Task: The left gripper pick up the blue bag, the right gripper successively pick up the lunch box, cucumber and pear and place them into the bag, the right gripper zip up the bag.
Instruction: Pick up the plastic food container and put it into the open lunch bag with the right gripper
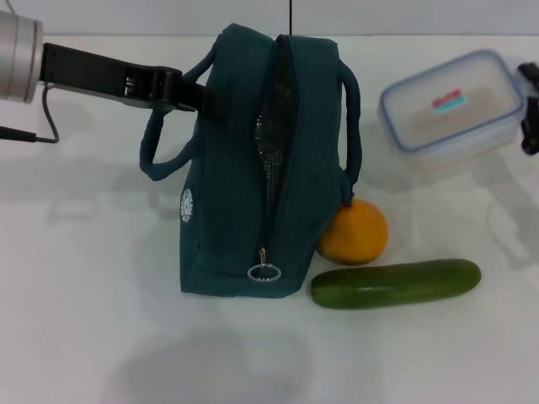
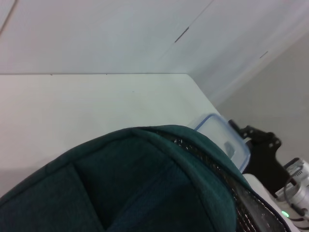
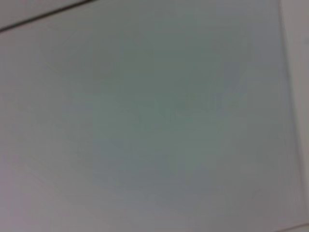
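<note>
The blue bag [image 1: 244,168] stands upright mid-table, its zipper open and silver lining showing, with the ring pull [image 1: 264,272] at its near end. My left gripper [image 1: 202,94] reaches in from the left and is shut on the bag's upper left side by a handle. The lunch box [image 1: 452,105] hangs tilted above the table at the far right, with my right gripper [image 1: 529,105] shut on its right end. The pear [image 1: 354,231] rests against the bag's right side. The cucumber [image 1: 396,284] lies in front of the pear. The left wrist view shows the bag's top [image 2: 145,183], the lunch box [image 2: 219,137] and the right gripper [image 2: 260,154].
The white table [image 1: 84,320] extends in front of and to the left of the bag. A black cable [image 1: 38,135] hangs by the left arm. The right wrist view shows only a pale blank surface.
</note>
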Robot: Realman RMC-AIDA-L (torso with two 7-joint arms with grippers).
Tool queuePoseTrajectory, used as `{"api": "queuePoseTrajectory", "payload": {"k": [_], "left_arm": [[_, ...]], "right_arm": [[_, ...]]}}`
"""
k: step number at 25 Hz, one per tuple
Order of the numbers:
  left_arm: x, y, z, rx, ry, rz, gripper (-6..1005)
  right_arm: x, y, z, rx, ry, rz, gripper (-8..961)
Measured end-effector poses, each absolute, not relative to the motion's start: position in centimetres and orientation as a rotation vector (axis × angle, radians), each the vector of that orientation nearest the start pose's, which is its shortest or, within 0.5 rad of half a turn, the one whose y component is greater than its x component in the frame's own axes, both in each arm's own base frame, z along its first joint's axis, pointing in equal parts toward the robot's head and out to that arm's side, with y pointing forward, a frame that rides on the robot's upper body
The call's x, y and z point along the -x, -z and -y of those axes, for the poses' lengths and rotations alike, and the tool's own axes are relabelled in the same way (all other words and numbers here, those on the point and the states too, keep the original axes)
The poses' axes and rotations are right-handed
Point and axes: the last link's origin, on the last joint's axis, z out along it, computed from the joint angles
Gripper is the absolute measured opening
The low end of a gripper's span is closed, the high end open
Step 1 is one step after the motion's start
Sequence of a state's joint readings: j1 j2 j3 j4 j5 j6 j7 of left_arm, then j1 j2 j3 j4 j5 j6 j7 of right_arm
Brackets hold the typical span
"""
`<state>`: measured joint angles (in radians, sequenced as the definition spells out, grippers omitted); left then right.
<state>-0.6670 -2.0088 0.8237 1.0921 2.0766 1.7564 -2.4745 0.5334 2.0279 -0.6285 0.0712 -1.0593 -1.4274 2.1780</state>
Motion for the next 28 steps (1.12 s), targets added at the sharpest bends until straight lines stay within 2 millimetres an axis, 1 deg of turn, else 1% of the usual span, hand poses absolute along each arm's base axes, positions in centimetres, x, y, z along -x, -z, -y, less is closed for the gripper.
{"api": "queuePoseTrajectory", "payload": {"k": [6,11,14,15,16,18,23,24,27,28], "left_arm": [[17.2,-6.8,-36.6,2.703,0.482,1.412,55],[16.8,-6.4,-36.6,2.716,0.491,1.407,55],[16.6,-6.1,-36.6,2.723,0.497,1.409,55],[16.6,-6.0,-36.5,2.725,0.499,1.409,55],[16.5,-5.9,-36.5,2.729,0.5,1.407,55],[16.5,-5.8,-36.5,2.732,0.5,1.405,55],[16.4,-5.6,-36.4,2.742,0.492,1.403,55],[16.4,-5.6,-36.4,2.742,0.492,1.403,55],[16.1,-5.4,-36.4,2.751,0.497,1.398,55],[15.9,-5.3,-36.5,2.758,0.499,1.391,55]], "right_arm": [[-28.8,-0.5,-33.6,1.024,-2.116,-2.121,99],[-26.9,-1.3,-34.5,1.069,-2.247,-2.064,99],[-25.7,-1.4,-35.2,1.103,-2.28,-2.057,98],[-25.7,-1.4,-35.2,1.103,-2.28,-2.057,98],[-24.5,-1.4,-35.9,1.148,-2.299,-2.055,98],[-23.9,-1.5,-36.2,1.174,-2.315,-2.047,98],[-21.4,-1.9,-37.2,1.298,-2.376,-2.001,98],[-20.6,-1.8,-37.6,1.339,-2.375,-2.0,98],[-19.4,-1.3,-38.0,1.418,-2.35,-2.009,98],[-18.8,-0.9,-38.1,1.461,-2.322,-2.021,99]]}}
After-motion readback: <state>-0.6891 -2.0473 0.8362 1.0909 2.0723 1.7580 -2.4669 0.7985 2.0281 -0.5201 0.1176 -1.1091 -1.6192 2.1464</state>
